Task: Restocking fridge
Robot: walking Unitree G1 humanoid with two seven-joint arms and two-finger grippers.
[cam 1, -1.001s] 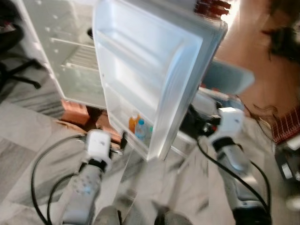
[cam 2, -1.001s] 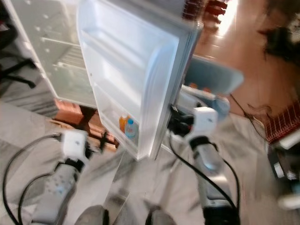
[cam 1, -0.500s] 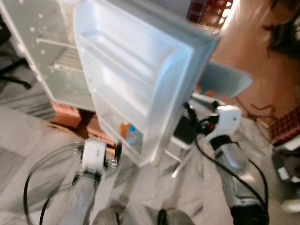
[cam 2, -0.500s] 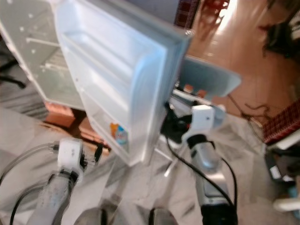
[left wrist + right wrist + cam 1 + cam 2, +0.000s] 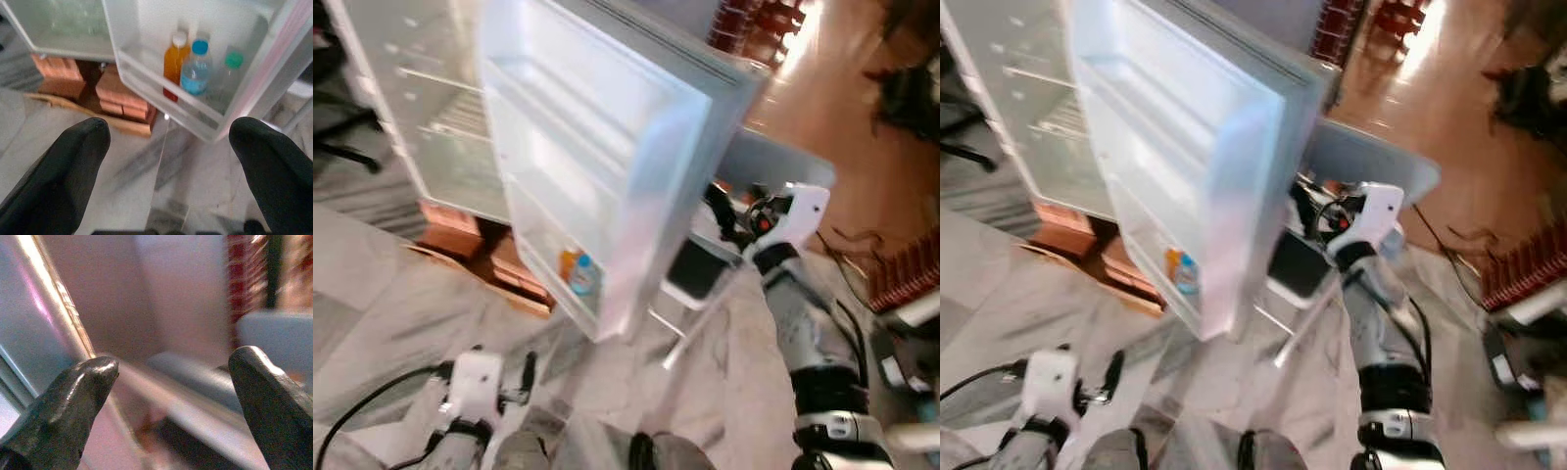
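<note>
Right gripper point(image 5: 729, 213), fingers spread and empty, sits just right of the open fridge door point(image 5: 607, 176); a careless swing could strike it, toppling the bottles point(image 5: 195, 68). Left gripper point(image 5: 168, 161) released, low.

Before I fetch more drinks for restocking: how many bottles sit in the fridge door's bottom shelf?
3, side by side in the door's bottom shelf: an orange bottle with a white cap, a blue-capped bottle beside it, then a clear green-capped bottle. More may be hidden behind them.

- Stacked red bricks point(image 5: 122, 95) are sitting on the marble floor point(image 5: 391, 284).
- A grey plastic bin point(image 5: 773, 168) is standing nearby.
- Brown flooring point(image 5: 832, 88) is stretching beyond.
</note>
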